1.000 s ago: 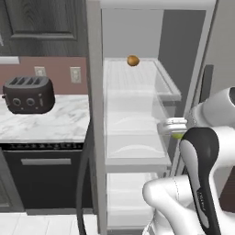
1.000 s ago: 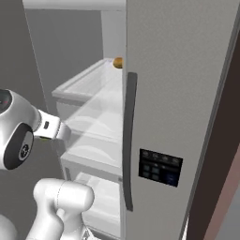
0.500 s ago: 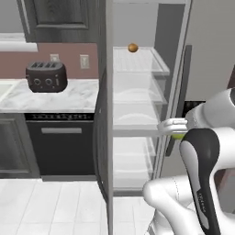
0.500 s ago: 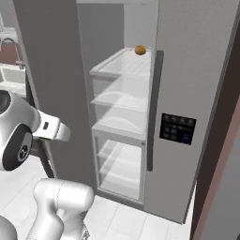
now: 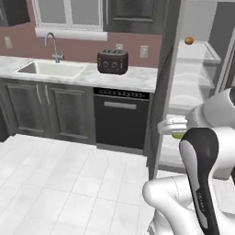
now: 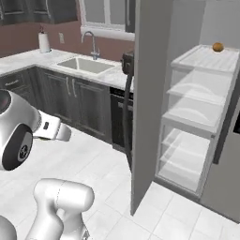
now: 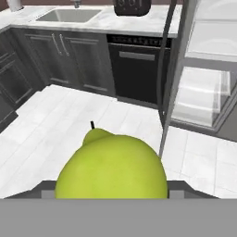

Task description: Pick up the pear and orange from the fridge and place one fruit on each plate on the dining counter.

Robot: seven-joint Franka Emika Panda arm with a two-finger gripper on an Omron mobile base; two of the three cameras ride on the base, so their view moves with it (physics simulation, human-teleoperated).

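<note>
- The pear (image 7: 112, 165) is clamped between the jaws of the gripper (image 5: 178, 134); its stem end is pointed away from the hand.
- The arm is held out level, away from the fridge (image 6: 150, 93).
- The orange (image 6: 217, 47) is left at the back of the top shelf.
- The plates are judged to lie elsewhere.

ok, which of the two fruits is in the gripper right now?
The pear, bright yellow-green with a short stem, held in the gripper. The other fruit, an orange-brown ball, sits on the fridge's top shelf.
</note>
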